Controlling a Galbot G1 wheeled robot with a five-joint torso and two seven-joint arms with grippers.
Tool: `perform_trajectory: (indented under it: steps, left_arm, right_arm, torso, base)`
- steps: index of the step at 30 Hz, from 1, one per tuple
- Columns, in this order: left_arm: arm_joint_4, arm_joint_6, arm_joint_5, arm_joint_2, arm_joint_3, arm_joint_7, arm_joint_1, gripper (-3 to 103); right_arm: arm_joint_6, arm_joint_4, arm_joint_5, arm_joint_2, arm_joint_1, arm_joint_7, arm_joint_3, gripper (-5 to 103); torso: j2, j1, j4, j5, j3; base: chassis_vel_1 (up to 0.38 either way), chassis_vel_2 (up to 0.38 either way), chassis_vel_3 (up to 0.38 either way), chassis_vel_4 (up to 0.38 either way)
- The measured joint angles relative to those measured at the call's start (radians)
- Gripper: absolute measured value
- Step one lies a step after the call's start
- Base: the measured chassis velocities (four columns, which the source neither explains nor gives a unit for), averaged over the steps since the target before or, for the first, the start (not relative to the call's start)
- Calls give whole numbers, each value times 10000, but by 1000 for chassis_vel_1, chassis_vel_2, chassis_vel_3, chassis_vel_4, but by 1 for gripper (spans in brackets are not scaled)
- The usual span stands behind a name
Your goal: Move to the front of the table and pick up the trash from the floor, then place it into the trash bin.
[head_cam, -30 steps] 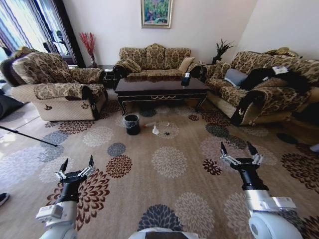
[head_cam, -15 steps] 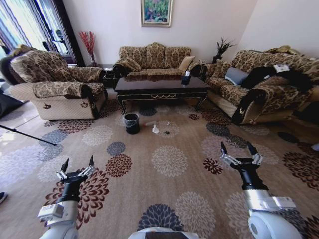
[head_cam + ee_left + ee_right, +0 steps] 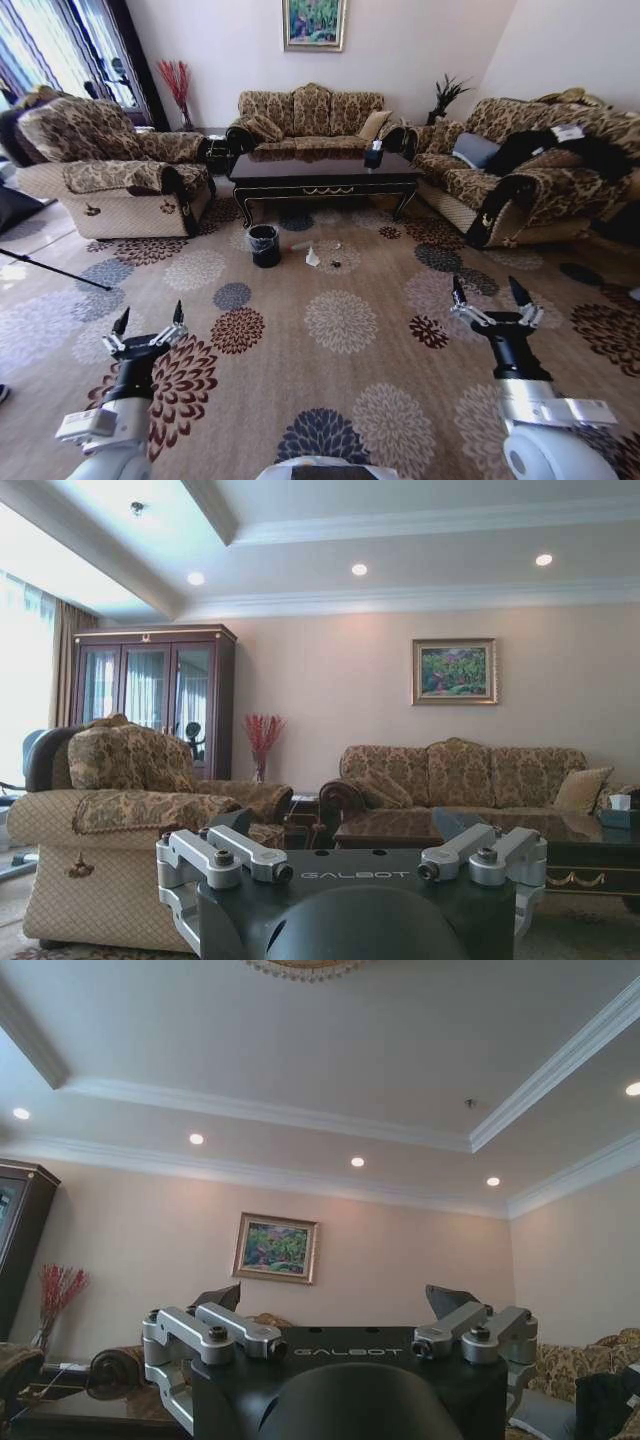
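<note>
From the head view, the table (image 3: 322, 172) sat across the room in front of the middle sofa (image 3: 312, 117), with a small tissue box (image 3: 373, 156) near its right end. The bin (image 3: 264, 246) stood on the floor (image 3: 340, 325) just off the table's front left corner. The trash lay on the carpet beside the bin, along the table's front edge: a bottle (image 3: 299, 246) closest to the bin, then a crumpled paper (image 3: 312, 259), then a small dark bit (image 3: 336, 264) (too tiny to say much about it). Both arms were held out high over the carpet, well apart from all that. The left gripper (image 3: 148, 322) had its fingers spread wide, holding nothing, and the right gripper (image 3: 492, 297) was spread wide and bare too. An armchair (image 3: 110, 172) stood at the left, another sofa (image 3: 530, 175) at the right.

In the left wrist view, the left gripper's body sat low in the shot, its fingers hard to make out there. Beyond it were the table (image 3: 480, 842), the sofa (image 3: 460, 775), the armchair (image 3: 120, 820) and a framed painting (image 3: 454, 671) on the wall.

The right wrist view looked up toward the ceiling, past the right gripper (image 3: 340, 1305), dark fingertips (image 3: 452, 1301) standing far apart, painting (image 3: 275, 1248) between them.
</note>
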Motion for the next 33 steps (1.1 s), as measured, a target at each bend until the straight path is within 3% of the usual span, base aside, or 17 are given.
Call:
perform_trajectory:
  steps: [7,18,24,28,33]
  left_arm:
    - [-30,370,-699,79,-424,-32,73,100]
    - [77,77,-252,-19,-20,2,148,100]
    - [1571,-143,250,-90,299,-26,-21,100]
    - [2939,-432,471,-163,415,-75,-97,100]
    - [3615,-610,548,-171,409,-75,-88,100]
  right_arm:
    - [7,113,153,-264,13,98,533,100]
    - [294,63,-328,-145,-14,4,145,100]
    - [558,-1473,-903,-140,115,-50,-342,100]
    - [1193,-3272,-1882,-50,321,-190,-627,100]
    - [1260,-4218,-2125,99,361,-165,-881,100]
  torso:
    - [-289,-121,0,4,-167]
    - [-731,-292,-1,4,-442]
    - [-940,-360,1,6,-573]
    - [-1150,-433,0,3,-713]
    - [-1344,-507,-1,4,-837]
  base:
    - [0,0,0,0]
    - [0,0,0,0]
    - [0,0,0,0]
    - [0,0,0,0]
    - [0,0,0,0]
